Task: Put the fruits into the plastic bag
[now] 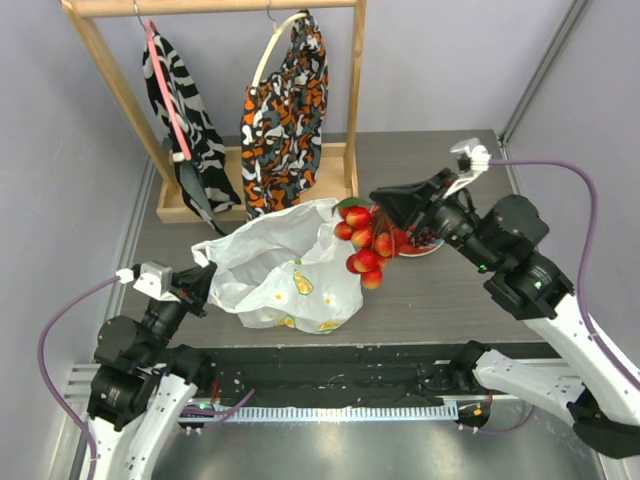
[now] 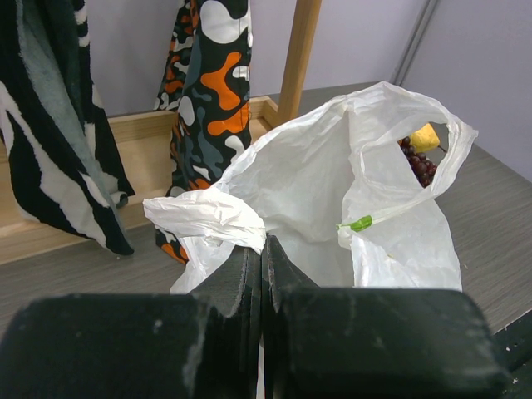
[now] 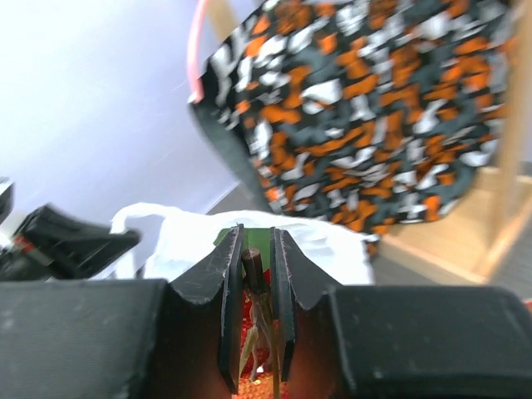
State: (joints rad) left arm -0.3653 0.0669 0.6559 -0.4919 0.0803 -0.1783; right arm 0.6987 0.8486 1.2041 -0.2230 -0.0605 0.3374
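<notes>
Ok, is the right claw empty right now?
No, the right claw is shut on the stem of the red berry cluster, which dangles from it.

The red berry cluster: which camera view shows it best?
Top external: the red berry cluster hangs whole from the right gripper. Right wrist shows only its stem and a red blur. Left wrist shows none of it.

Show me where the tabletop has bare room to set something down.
Bare table lies right of the plastic bag, and behind the right gripper beside the wooden rack. Crowded at the bag mouth, where the red berries hang from that gripper.
</notes>
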